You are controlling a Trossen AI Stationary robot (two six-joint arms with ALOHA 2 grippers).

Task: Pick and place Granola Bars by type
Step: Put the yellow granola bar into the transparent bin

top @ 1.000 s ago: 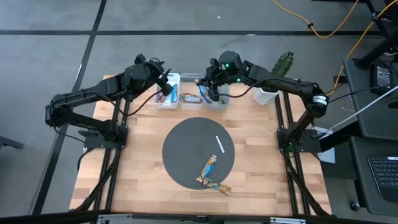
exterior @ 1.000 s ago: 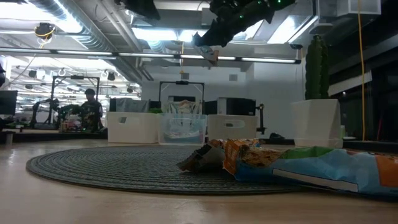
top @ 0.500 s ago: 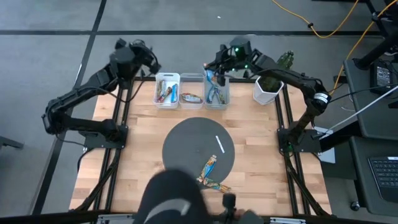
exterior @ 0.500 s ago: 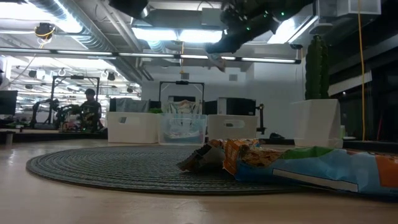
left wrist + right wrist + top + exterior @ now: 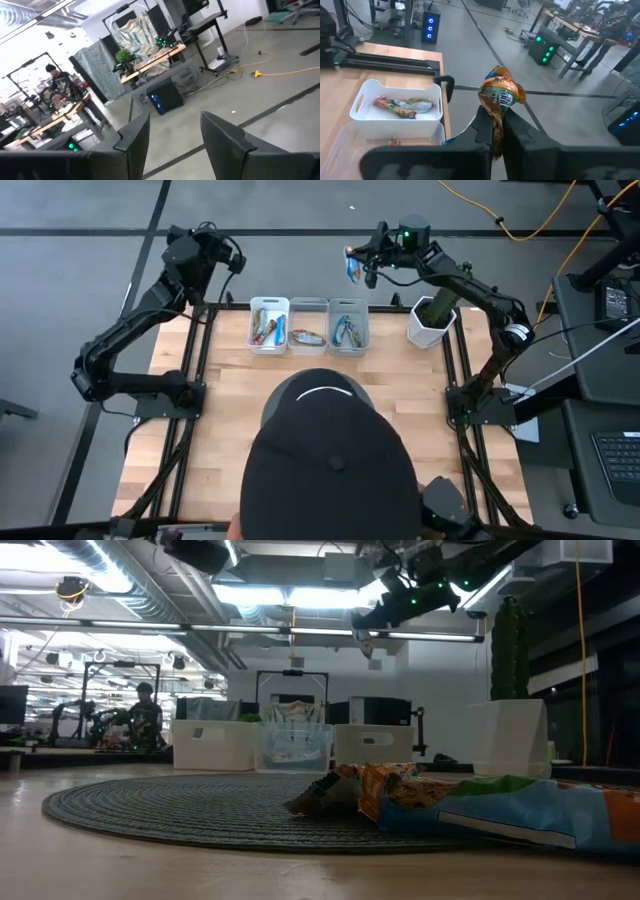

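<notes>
My right gripper (image 5: 358, 264) is shut on an orange-brown and blue granola bar (image 5: 500, 95), out past the table's far edge, above the floor. My left gripper (image 5: 172, 145) stands open and empty beyond the table's far left corner (image 5: 230, 258). Three small bins (image 5: 308, 326) in a row at the far edge hold more bars (image 5: 400, 106). In the low view, other bars (image 5: 400, 795) lie on the round dark mat (image 5: 180, 805), a blue one (image 5: 545, 815) nearest. From above, the mat is hidden behind a person's head. My right gripper pinches one end of the bar's crinkled wrapper (image 5: 495, 131) between its two fingers (image 5: 518, 134). The fingers reach out roughly level, away from the table. The rest of the bar sticks out past the fingertips, lifted clear of everything.
A person's head in a black cap (image 5: 325, 465) fills the near middle of the high view. A white pot with a cactus (image 5: 430, 320) stands at the far right. Bare wood shows left and right of the mat (image 5: 180, 420).
Both arms have swung away from the bins and out over the table's far edge, the left toward the far left corner. The right has carried the bar along, still shut on it. A person's head has come in over the near edge and now covers the mat.
</notes>
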